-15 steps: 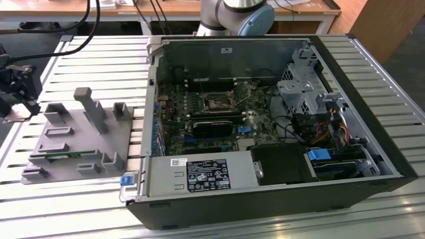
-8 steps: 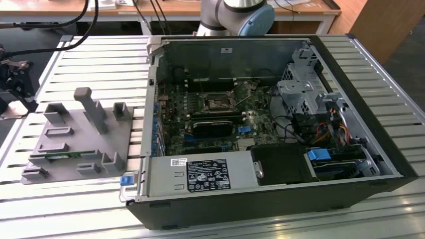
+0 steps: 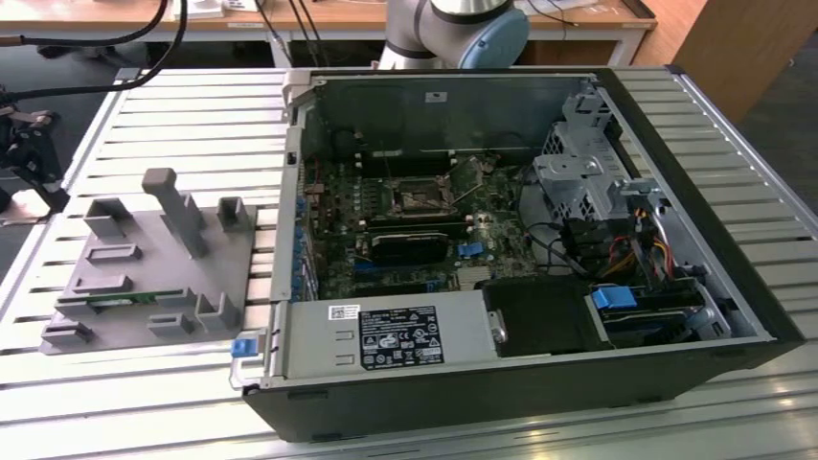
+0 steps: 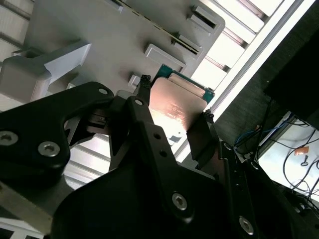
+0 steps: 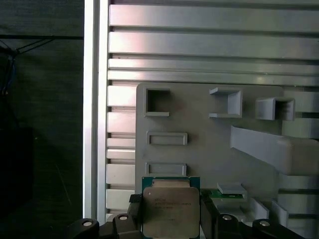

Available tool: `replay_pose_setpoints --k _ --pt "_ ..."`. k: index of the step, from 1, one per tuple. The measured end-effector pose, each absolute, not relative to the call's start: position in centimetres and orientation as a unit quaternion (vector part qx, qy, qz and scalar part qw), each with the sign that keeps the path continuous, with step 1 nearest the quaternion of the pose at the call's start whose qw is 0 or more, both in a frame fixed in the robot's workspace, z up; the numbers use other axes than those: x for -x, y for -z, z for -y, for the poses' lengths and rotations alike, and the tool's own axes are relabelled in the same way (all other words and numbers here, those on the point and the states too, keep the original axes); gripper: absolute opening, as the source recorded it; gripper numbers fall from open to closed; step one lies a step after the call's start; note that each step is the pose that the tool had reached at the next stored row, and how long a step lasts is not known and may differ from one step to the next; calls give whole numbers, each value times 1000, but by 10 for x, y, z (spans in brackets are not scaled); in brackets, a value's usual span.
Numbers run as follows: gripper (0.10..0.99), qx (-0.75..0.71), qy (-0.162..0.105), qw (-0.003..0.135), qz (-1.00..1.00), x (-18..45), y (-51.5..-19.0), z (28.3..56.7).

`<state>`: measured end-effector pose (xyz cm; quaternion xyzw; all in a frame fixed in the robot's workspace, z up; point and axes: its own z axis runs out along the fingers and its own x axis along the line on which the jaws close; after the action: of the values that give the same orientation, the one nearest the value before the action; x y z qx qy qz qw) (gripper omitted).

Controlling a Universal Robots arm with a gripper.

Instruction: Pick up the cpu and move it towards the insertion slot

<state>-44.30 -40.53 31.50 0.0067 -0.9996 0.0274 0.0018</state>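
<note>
The cpu [image 5: 170,210], a silvery square chip with a green-edged underside, sits between my gripper's [image 5: 170,216] two black fingers. In the second wrist view the cpu [image 4: 175,103] is clamped from two sides by the fingers [image 4: 141,97], so the gripper [image 4: 174,113] is shut on it. It hangs by the left edge of the grey holder plate [image 5: 199,149]. The arm's dark wrist end [image 3: 26,144] is at the exterior view's left edge, to the left of the holder plate [image 3: 141,278]. The insertion slot [image 3: 420,198] is a dark square socket on the green board inside the open computer case [image 3: 511,402], well to the exterior view's right.
A green memory stick [image 5: 225,194] lies on the holder plate beside the held chip. Grey posts and pockets [image 3: 172,206] stick up from the plate. The slatted metal table [image 3: 192,105] carries both plate and case. Drive cages [image 3: 581,177] and cables [image 3: 626,254] crowd the case's right side.
</note>
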Motion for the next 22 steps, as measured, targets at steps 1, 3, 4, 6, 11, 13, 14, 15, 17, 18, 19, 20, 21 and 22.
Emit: replay_pose_setpoints --k 1,3,4,6,11,13,14,15,17,18,19,20,21,22 --pt "545 -7 -27 2 1000 443 -316 405" --pt "545 -7 -27 2 1000 443 -317 405" --pt "545 -7 -27 2 1000 443 -318 405" --pt "545 -7 -27 2 1000 443 -319 405" --pt "545 -7 -27 2 1000 443 -321 405" --pt "545 -7 -27 2 1000 443 -323 405" --pt "545 -7 -27 2 1000 443 -323 405" --pt "545 -7 -27 2 1000 443 -324 405" --pt "545 -7 -27 2 1000 443 -325 405" --pt "545 -7 -27 2 1000 443 -326 405" --pt "545 -7 -27 2 1000 443 -326 405" --pt "545 -7 -27 2 1000 443 -327 405" --pt "545 -7 -27 2 1000 443 -328 405" --pt "545 -7 -27 2 1000 443 -328 405"
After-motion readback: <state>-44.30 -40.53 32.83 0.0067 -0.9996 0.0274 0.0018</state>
